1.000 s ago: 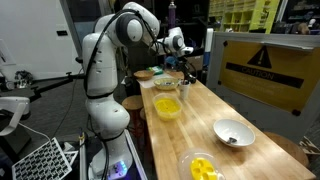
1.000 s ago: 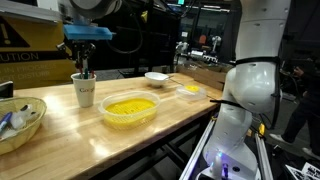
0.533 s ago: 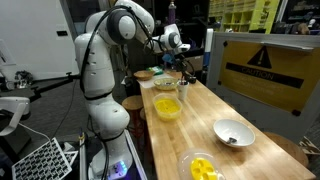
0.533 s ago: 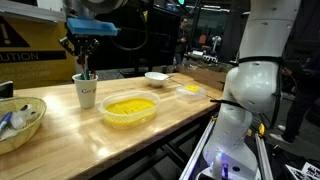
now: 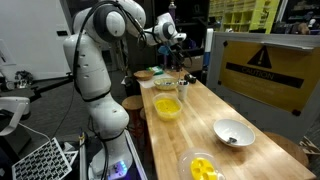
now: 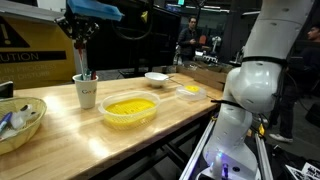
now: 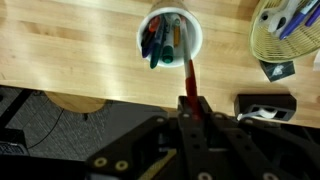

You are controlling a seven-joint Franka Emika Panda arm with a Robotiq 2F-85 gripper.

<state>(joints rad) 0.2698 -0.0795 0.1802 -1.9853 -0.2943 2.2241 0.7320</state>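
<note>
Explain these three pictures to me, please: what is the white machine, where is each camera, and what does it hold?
The white machine is a jointed robot arm ending in a two-fingered gripper. Two pictures come from cameras standing beside the long wooden table; the third looks down from the arm's wrist. The gripper is shut on a slim red pen, above a white cup that holds more pens. Also on the table: a clear bowl of yellow pieces, a small white bowl and a woven basket.

You have a table (image 7: pixel 70 50) of smooth, lightly glossy pale wood, a matt white cup (image 7: pixel 198 45), a smooth red plastic pen (image 7: pixel 188 78) and a translucent yellow plastic bowl (image 6: pixel 128 121).
</note>
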